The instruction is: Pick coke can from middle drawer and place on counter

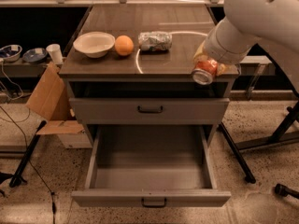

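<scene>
the red coke can point(205, 70) was tilted, one silver end facing down and forward, gripped in the hand point(206, 65) at the front right corner of the worktop point(173, 59); whether it touched the surface could not be told. the worktop was dark wood-grain with a pale curved streak. the grey middle drawer point(150, 164) stood pulled out, showing its flat floor, side walls and dark front handle.
</scene>
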### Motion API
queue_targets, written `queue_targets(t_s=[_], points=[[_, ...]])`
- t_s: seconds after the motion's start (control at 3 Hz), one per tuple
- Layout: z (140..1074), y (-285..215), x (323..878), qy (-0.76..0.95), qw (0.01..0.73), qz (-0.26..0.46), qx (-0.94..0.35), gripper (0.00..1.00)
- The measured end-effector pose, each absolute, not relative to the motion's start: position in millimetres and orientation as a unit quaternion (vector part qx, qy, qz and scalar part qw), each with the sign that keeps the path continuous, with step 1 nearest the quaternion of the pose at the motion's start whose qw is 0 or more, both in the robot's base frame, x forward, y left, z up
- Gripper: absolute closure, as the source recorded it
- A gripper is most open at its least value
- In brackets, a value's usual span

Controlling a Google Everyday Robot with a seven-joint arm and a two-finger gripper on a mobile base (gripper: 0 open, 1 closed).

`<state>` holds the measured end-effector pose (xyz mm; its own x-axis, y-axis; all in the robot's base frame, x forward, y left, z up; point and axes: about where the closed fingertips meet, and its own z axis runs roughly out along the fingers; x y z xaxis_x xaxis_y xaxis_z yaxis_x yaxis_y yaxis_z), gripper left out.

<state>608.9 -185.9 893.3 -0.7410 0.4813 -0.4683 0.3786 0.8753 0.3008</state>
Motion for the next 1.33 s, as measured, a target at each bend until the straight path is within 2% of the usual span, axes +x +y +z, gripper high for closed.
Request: queue_targets(t_s=[1.0, 1.33], points=[[892.9, -156.6, 680.0, 0.925, 0.279, 0.111, 0.234, 1.00], [885.8, -155.9, 696.8, 0.918, 0.282, 0.115, 0.253, 0.82]])
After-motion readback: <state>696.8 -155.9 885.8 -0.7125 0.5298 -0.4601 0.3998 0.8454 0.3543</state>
